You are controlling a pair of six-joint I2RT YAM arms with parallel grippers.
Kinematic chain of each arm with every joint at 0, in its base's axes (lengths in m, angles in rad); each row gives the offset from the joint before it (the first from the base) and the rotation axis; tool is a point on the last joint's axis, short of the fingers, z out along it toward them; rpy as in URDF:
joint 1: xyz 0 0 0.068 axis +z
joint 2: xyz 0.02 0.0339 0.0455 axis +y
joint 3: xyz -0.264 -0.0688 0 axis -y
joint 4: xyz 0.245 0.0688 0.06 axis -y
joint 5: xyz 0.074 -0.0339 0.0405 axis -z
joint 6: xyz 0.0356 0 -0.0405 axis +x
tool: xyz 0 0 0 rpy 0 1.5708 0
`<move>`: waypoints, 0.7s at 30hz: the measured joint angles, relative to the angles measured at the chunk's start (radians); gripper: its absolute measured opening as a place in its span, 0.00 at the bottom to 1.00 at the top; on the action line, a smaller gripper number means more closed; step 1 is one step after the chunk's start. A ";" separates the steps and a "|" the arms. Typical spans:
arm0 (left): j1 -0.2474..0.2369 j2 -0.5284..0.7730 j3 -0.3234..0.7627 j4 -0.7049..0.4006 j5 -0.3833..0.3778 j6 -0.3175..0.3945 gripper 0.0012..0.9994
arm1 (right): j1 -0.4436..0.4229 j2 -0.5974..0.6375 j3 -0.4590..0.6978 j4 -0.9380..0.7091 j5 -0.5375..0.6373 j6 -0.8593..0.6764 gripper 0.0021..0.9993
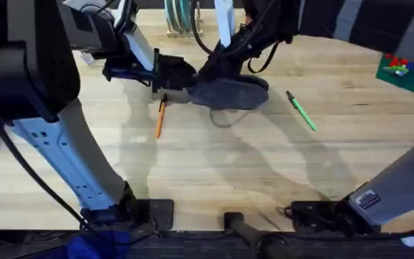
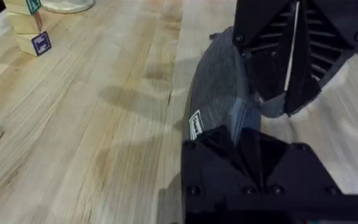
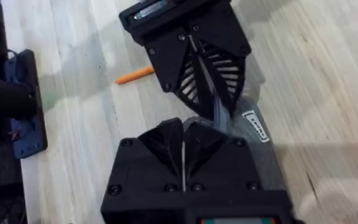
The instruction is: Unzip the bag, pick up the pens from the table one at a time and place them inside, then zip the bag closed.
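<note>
Overhead: the grey-blue heathered fabric pencil pouch point(image 1: 228, 92) lies on the light plank-grained wooden table point(image 1: 214, 165), toward the far middle. Both arms reach in over it. The left gripper point(image 1: 165, 75) meets the pouch's left end, and the right gripper point(image 1: 225, 61) comes down on it from the far side. The slim orange pen point(image 1: 159, 119) lies on the bare wood just beside the pouch's left end, and the slim green pen point(image 1: 301, 111) lies to the pouch's right, a little apart. Neither pen is in the pouch.

Left wrist: the left gripper's point(image 2: 253, 134) black fingers come together over the pouch point(image 2: 213, 93) at its end, pinching the fabric. The right gripper point(image 2: 289, 109) stands close ahead with its jaws drawn to a point on the pouch's top edge, likely where the pull tab sits, though the tab itself is hidden. Small wooden blocks point(image 2: 28, 28) stand far off across the table.

Right wrist: the right gripper's point(image 3: 183, 130) fingers are closed on the pouch point(image 3: 253, 134), and the left gripper point(image 3: 219, 106) is clamped on it just beyond. The orange pen point(image 3: 134, 75) shows on the table behind.

I judge this to be the unzipping step, just begun: one gripper steadies, the other pulls. Whether the zipper has opened at all cannot be told. Both pens and the closing remain.
</note>
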State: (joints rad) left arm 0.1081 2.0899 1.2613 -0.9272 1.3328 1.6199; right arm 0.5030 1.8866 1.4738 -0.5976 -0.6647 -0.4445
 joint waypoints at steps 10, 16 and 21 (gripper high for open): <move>-0.001 0.000 0.000 0.009 -0.001 0.000 0.04 | 0.000 0.000 0.001 -0.006 0.006 0.003 0.07; -0.010 0.000 0.000 0.019 0.000 0.000 0.44 | 0.005 0.000 0.001 -0.009 -0.004 0.004 0.20; -0.023 0.000 0.000 0.019 -0.001 -0.003 0.99 | 0.012 0.000 0.004 -0.014 -0.019 0.007 0.72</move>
State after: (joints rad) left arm 0.0852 2.0899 1.2617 -0.9080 1.3319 1.6166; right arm 0.5145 1.8866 1.4777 -0.6114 -0.6840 -0.4374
